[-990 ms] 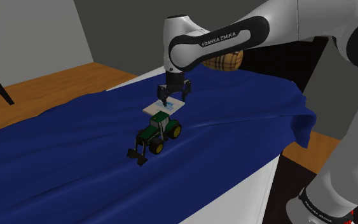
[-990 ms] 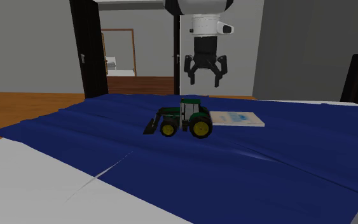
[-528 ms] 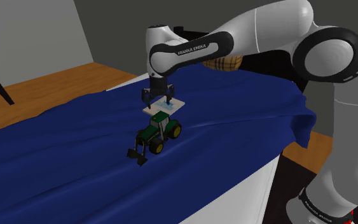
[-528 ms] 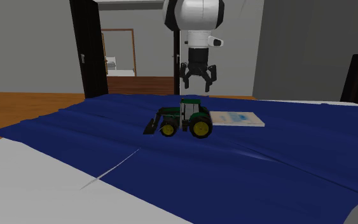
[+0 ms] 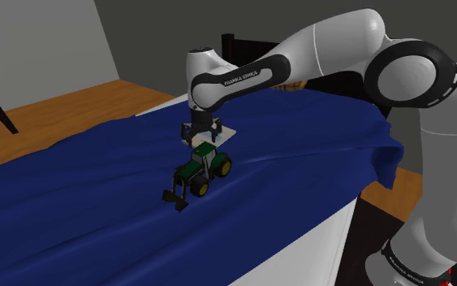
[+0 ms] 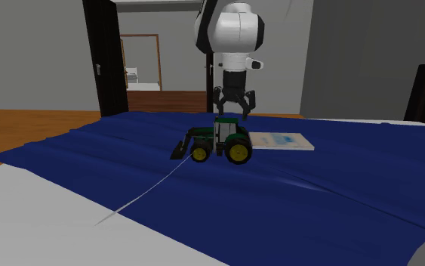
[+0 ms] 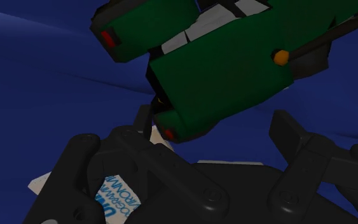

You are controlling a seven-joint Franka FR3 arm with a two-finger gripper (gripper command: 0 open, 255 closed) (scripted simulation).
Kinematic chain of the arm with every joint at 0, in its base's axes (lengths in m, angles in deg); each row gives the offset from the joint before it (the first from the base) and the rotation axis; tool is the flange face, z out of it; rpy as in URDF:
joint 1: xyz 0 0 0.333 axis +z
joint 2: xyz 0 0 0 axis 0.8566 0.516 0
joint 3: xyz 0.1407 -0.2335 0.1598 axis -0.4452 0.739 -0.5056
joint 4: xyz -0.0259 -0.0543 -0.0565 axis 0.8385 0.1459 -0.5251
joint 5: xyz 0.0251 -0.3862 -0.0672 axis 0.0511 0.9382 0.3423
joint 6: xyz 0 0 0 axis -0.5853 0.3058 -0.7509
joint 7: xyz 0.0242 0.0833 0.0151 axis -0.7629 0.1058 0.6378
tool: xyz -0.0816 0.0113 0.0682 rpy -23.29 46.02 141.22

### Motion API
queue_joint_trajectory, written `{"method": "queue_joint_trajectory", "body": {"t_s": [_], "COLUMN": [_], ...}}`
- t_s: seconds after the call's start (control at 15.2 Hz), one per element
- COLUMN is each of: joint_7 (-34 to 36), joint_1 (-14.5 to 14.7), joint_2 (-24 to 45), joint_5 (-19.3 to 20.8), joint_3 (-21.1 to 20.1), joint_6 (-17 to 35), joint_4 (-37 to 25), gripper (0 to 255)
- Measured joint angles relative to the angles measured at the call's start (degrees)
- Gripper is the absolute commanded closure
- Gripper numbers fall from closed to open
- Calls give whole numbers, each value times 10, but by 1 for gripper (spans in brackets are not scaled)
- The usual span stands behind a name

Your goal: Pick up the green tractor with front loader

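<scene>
Green toy tractor with yellow wheels and black front loader (image 6: 222, 142): rigid and light, I judge. Grip across cab (image 6: 226, 127). My black hand (image 6: 232, 115) hovers above, spread, empty.

Blue cloth (image 5: 80, 195) spread wide; flat white booklet (image 6: 282, 140) lying on it.

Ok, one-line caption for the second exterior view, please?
Open black gripper poised just above the green tractor on a blue cloth, flat white booklet beside it.
</scene>
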State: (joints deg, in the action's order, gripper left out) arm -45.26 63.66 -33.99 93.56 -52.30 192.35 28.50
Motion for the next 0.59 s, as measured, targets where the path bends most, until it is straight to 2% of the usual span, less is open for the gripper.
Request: {"method": "queue_joint_trajectory", "body": {"t_s": [0.07, 0.59], "joint_7": [0, 0], "joint_1": [0, 0], "joint_2": [1, 1], "joint_5": [0, 0], "joint_3": [0, 0], "joint_6": [2, 4], "joint_4": [1, 2], "gripper": [255, 255]}}
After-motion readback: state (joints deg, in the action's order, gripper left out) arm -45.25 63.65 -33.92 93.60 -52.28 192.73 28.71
